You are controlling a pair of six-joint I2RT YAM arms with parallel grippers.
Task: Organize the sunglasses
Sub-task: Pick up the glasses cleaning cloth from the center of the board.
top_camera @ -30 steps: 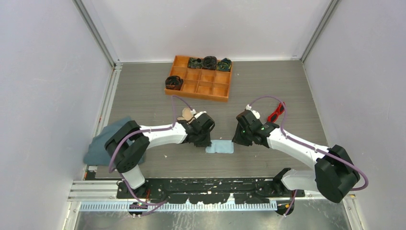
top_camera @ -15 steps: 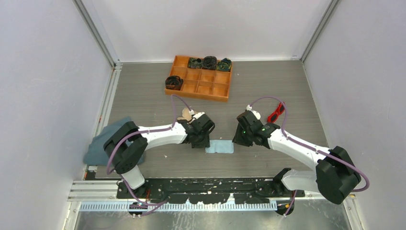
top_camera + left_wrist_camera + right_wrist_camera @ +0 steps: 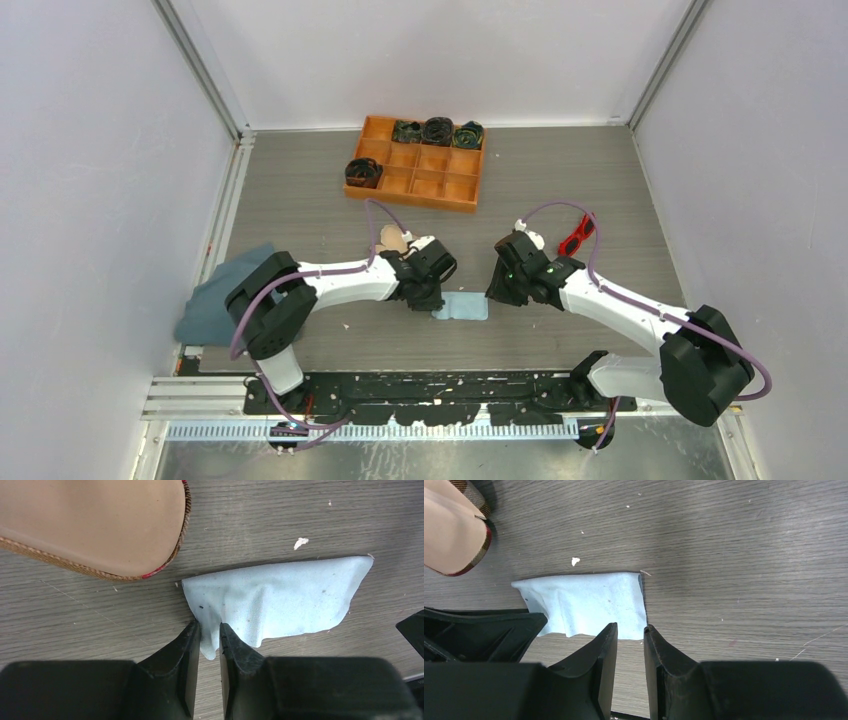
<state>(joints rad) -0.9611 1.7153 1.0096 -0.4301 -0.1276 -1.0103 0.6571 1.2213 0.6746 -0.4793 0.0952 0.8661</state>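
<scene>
Plaid case (image 3: pixel 90 525) x1, on the desk (image 3: pixel 300 200) just far-left of the cloth, probably parked to take the glasses later. Left gripper (image 3: pixel 209 626): jaws almost closed, closing on the near-left corner of the light blue cloth (image 3: pixel 280 597) x1. Fabric puckers there, likely for a lift or fold. Right gripper (image 3: pixel 630 627): jaws a narrow slit at the cloth's near-right corner, cannot tell if it grips. Sunglasses (image 3: pixel 576 236) x1, red, far right on the desk, well apart from both grippers, untouched

one sunglasses (image 3: pixel 576 236), one case (image 3: pixel 90 525), one tray (image 3: pixel 430 200)
</scene>
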